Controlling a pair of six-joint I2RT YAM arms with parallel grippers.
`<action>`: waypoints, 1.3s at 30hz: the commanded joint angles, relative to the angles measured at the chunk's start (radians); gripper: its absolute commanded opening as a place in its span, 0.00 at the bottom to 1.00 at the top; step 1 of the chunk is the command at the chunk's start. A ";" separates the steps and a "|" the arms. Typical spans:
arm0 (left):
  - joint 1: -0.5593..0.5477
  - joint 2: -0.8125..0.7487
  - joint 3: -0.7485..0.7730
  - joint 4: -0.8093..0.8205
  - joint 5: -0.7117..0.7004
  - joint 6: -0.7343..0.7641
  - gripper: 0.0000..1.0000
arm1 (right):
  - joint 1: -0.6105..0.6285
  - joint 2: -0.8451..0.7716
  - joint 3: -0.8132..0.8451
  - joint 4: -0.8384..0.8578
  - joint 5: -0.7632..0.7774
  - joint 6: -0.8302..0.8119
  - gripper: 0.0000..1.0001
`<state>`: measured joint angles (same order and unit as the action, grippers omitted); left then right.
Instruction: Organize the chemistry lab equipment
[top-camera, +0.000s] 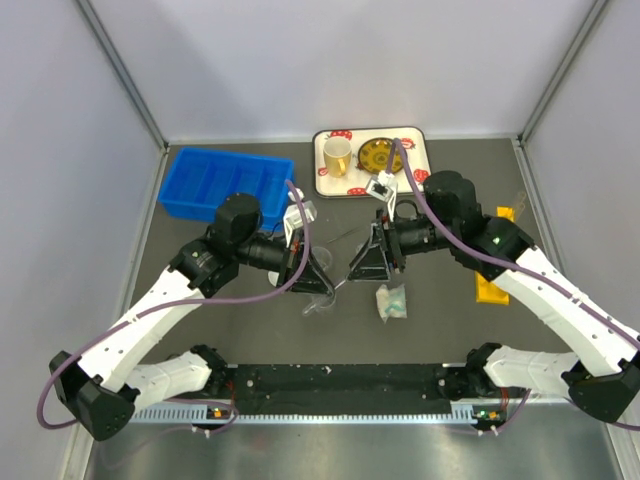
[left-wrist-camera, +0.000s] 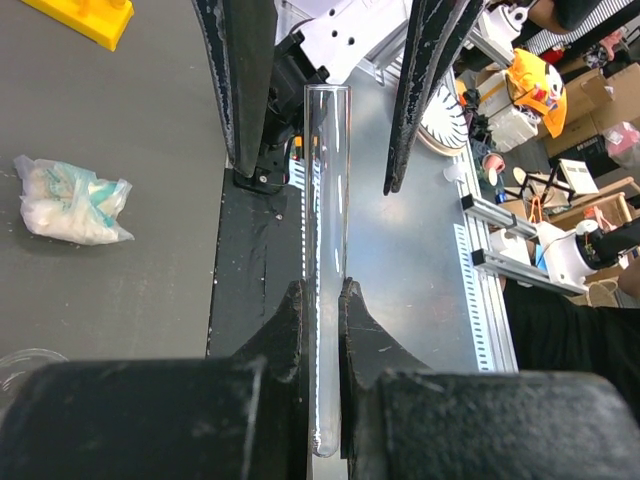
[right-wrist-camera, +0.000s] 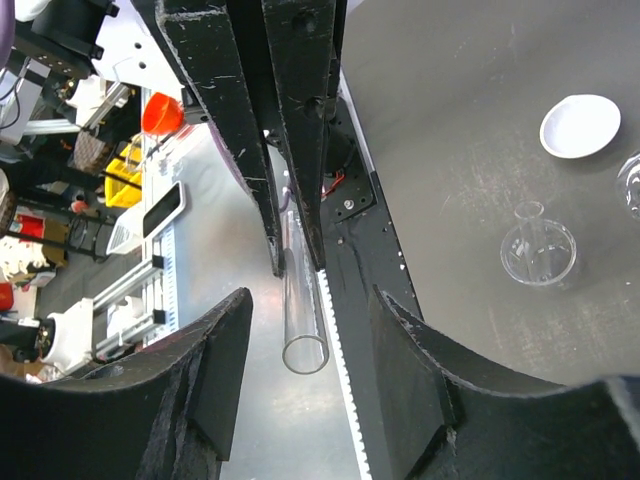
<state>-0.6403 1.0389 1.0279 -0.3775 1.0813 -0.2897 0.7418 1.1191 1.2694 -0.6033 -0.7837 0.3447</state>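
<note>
Passing the tube (left-wrist-camera: 328, 200) from one arm to the other looks to be the step you are in. Your left gripper (left-wrist-camera: 322, 295) is clenched on the middle part of that thin clear tube. It holds the tube off the table (top-camera: 420, 340) at the middle of the top view, with the open end pointing toward the other arm. Your right gripper (right-wrist-camera: 312, 310) faces it nose to nose with its jaws parted. In the right wrist view the mouth of the tube sits between the two fingers with a gap on either side, so that claw grasps nothing yet.

The other lab pieces lie on the dark table. In the top view the white-and-teal packet (top-camera: 391, 302) sits just below the two grippers, with a small clear beaker (top-camera: 318, 303) to its left. The right wrist view shows a white dome (right-wrist-camera: 580, 125) at its upper right. A blue bin (top-camera: 230, 183) stands at the upper left of the top view and a yellow block (top-camera: 492, 285) lies right of centre. Which of them the tube is meant for I cannot tell.

For the next move, I would have you close the right jaws squarely on the tube near its open end. Go gently, since it is round, smooth and probably brittle. Let go with the left only once the right grip looks firm, and draw the arms apart along the tube's own line so neither pair of fingers knocks it askew.
</note>
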 joint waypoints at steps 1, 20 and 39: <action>0.013 0.006 -0.005 0.054 0.032 0.011 0.00 | 0.016 -0.022 0.013 0.056 0.003 0.008 0.49; 0.027 0.009 -0.008 0.055 0.003 0.001 0.07 | 0.022 -0.036 0.015 0.065 0.029 0.027 0.18; 0.030 -0.013 0.104 -0.159 -0.417 0.052 0.61 | 0.021 -0.053 0.106 -0.123 0.242 -0.036 0.14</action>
<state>-0.6155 1.0462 1.0458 -0.4446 0.9062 -0.2729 0.7506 1.0863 1.2854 -0.6342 -0.6491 0.3565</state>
